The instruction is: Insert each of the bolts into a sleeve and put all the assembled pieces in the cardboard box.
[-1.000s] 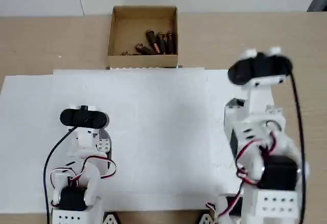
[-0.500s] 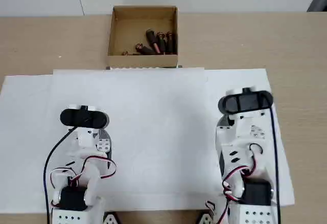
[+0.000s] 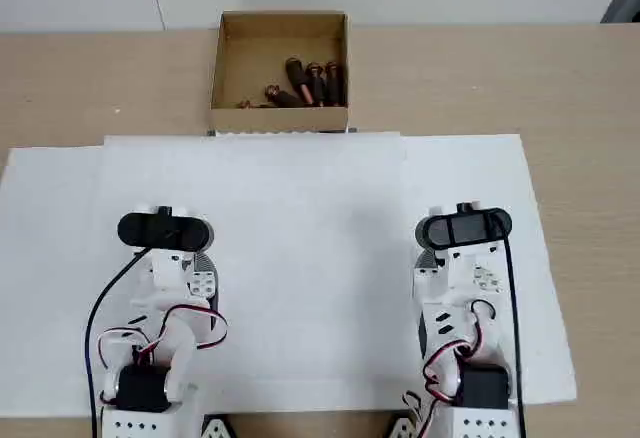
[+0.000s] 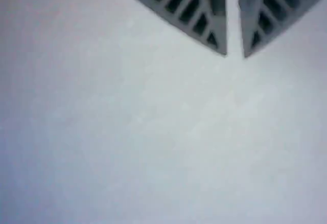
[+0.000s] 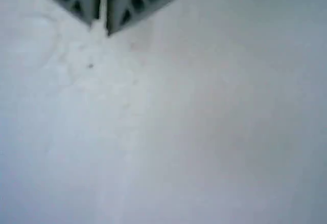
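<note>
The cardboard box (image 3: 281, 28) stands at the back of the table with several dark assembled bolt-and-sleeve pieces (image 3: 303, 84) lying in it. Both arms are folded back at the near edge. My left gripper (image 4: 234, 54) points down at the white sheet, its fingertips (image 4: 220, 45) nearly together with nothing between them. My right gripper (image 5: 102, 29) also hangs just above the sheet, its fingers (image 5: 120, 22) shut with only a thin slit between them. In the high view the left arm (image 3: 163, 248) and the right arm (image 3: 462, 248) cover their own grippers.
A white sheet (image 3: 300, 258) covers most of the wooden table (image 3: 90, 78) between the arms and the box. The box sits just past the sheet's far edge.
The right arm has drawn back from over the sheet's right side toward the near edge and folded down. The left arm has not moved.
</note>
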Controlling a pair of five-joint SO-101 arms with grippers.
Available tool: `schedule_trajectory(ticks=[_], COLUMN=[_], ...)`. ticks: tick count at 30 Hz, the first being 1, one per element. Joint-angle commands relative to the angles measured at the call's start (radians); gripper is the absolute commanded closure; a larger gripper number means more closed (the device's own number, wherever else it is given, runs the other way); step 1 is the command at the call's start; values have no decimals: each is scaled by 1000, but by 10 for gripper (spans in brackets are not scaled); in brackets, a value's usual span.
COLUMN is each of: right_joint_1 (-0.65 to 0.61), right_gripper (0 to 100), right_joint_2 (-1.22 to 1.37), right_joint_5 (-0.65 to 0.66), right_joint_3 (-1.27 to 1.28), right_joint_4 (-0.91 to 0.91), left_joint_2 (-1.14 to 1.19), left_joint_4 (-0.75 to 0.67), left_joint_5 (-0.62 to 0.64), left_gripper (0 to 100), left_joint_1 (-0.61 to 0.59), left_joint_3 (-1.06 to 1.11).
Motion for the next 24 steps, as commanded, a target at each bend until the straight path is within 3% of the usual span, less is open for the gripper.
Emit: schedule_trajectory(ticks=[1,24], right_joint_1=[10,7], right_gripper=[997,995], right_joint_2=[-15,-15], right_joint_5=[-8,-5], right_joint_3=[11,61], right_joint_4=[-24,-33], left_joint_2=[-11,-11], left_joint_4=[-25,-25], left_joint_5=[-6,-6], left_gripper=[993,993], left_joint_1=[-8,-8], left_joint_3=[-4,-4])
